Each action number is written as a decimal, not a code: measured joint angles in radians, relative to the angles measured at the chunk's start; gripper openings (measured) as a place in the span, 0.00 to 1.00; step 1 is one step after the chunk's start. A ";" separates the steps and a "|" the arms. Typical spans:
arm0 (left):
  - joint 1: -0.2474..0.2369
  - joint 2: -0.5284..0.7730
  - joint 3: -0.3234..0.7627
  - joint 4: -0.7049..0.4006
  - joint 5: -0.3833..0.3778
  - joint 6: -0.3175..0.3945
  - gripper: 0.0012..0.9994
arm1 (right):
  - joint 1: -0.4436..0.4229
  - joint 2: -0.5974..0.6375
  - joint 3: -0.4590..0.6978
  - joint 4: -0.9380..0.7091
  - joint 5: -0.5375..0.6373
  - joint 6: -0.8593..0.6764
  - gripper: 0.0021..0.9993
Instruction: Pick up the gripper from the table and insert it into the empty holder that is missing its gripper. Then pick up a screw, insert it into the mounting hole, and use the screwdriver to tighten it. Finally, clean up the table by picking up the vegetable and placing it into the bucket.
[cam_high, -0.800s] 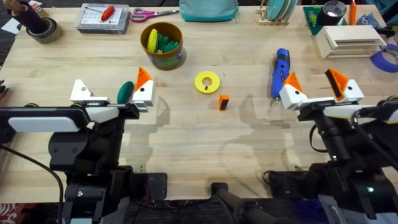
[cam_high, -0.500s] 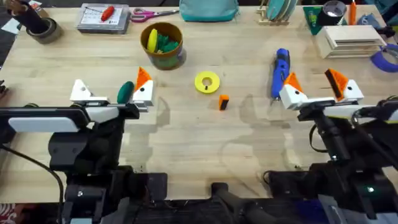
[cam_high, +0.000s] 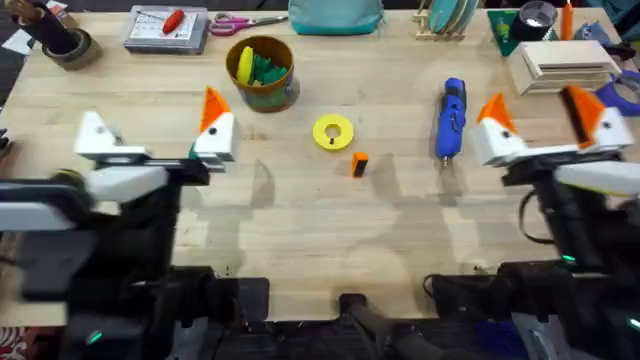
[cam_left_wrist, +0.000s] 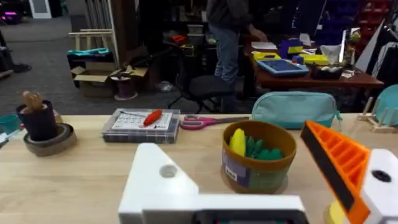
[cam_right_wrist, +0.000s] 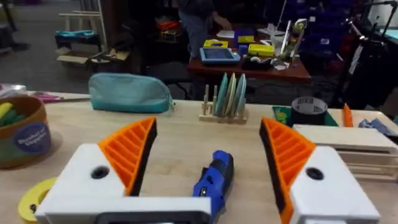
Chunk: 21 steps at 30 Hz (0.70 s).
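Arms hovering apart over the light plank table (cam_high: 300, 240), both spread wide.

Left gripper (cam_high: 155, 135) is showing its bare white holder (cam_high: 97, 135); beyond sit the olive-yellow bucket (cam_high: 262, 72), the small orange gripper block (cam_high: 359, 164), the blue pen-shaped screwdriver (cam_high: 450, 118), then the right gripper (cam_high: 545, 120).

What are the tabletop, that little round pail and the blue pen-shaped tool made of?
The table looks like pale, matte wood: plank seams and grain show. The pail seems to be dull olive-yellow plastic or coated card with a printed label; I can't tell which. The blue tool looks like smooth moulded plastic with a slight sheen and a dark tip.
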 joint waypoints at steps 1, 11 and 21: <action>0.000 0.009 0.045 -0.040 0.000 0.000 0.99 | 0.000 0.001 0.037 -0.042 0.000 0.000 1.00; 0.000 0.301 0.462 -0.437 -0.001 0.000 0.99 | 0.000 0.222 0.488 -0.485 -0.008 -0.030 1.00; 0.000 0.626 0.714 -0.716 0.000 0.000 0.99 | 0.000 0.668 0.838 -0.817 -0.012 -0.038 1.00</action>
